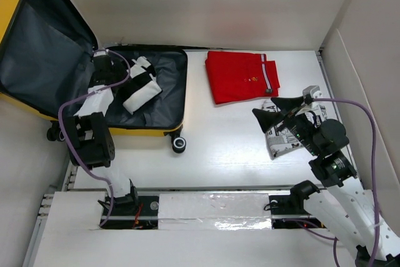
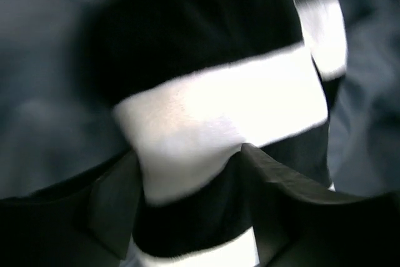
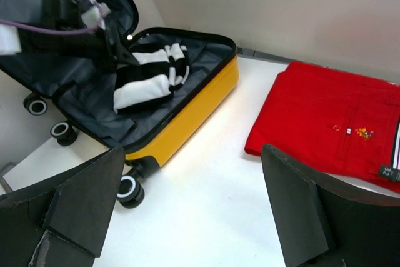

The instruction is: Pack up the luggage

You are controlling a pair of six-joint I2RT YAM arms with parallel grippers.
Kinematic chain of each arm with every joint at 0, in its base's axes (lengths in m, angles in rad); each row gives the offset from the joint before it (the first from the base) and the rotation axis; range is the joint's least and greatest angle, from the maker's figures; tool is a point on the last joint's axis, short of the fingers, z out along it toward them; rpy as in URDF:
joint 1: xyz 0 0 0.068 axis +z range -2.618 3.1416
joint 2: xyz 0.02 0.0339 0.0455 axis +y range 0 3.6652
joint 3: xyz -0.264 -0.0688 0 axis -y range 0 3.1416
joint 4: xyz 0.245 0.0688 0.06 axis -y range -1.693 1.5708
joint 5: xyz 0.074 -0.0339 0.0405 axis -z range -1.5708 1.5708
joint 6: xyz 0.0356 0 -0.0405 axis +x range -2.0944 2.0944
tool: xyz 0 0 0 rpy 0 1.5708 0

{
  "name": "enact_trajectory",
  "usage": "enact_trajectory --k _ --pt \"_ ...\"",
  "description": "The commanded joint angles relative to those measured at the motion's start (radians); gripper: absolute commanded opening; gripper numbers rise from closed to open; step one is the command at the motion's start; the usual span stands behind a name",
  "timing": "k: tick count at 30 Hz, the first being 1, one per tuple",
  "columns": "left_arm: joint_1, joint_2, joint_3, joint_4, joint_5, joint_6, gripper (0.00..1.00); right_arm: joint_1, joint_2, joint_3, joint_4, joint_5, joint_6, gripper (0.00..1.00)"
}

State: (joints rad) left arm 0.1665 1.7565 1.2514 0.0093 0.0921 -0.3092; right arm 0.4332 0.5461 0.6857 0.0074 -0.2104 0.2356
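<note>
The yellow luggage (image 1: 145, 131) lies open at the left, its lid (image 1: 37, 48) raised and its grey lining showing. A black-and-white striped garment (image 1: 140, 92) lies inside the luggage (image 3: 194, 104). My left gripper (image 1: 105, 68) hangs low inside the case, right over this garment (image 2: 219, 104). Its fingers (image 2: 112, 198) stand apart with the striped cloth between them, in a blurred view. My right gripper (image 1: 273, 109) hovers open and empty over the table right of centre. In its own view the right gripper (image 3: 192, 151) frames bare table between the case and a red garment.
A folded red garment (image 1: 240, 76) lies at the back centre, right of the case, and shows again as red cloth (image 3: 325, 120) in the right wrist view. A black-and-white printed cloth (image 1: 284, 142) lies under the right arm. The case's wheels (image 1: 179, 144) stick out toward my base.
</note>
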Motion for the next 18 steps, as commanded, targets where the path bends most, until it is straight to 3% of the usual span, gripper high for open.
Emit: enact_trajectory --k 1,4,11,14,15,16,18 --pt "0.002 -0.117 0.006 -0.072 -0.325 -0.080 0.60 0.004 0.003 -0.005 0.043 -0.001 -0.009 0.96" --pt "-0.007 -0.166 0.006 -0.108 -0.439 -0.122 0.69 0.004 0.003 -0.005 0.039 0.017 -0.007 0.97" --pt "-0.151 -0.293 0.011 -0.092 -0.453 -0.114 0.67 0.004 -0.020 -0.012 0.020 0.075 0.002 0.92" --pt "-0.353 -0.299 0.057 -0.069 -0.459 -0.064 0.62 0.004 -0.040 -0.020 0.020 0.121 0.010 0.44" --pt "-0.411 -0.287 0.103 -0.069 -0.441 -0.054 0.58 0.004 -0.044 -0.025 0.022 0.149 0.017 0.14" --pt "-0.520 -0.269 0.130 -0.071 -0.433 -0.045 0.52 0.004 -0.055 -0.028 0.022 0.160 0.018 0.07" --pt "-0.606 -0.183 0.236 -0.095 -0.396 -0.057 0.50 0.004 -0.063 -0.031 0.013 0.199 0.019 0.00"
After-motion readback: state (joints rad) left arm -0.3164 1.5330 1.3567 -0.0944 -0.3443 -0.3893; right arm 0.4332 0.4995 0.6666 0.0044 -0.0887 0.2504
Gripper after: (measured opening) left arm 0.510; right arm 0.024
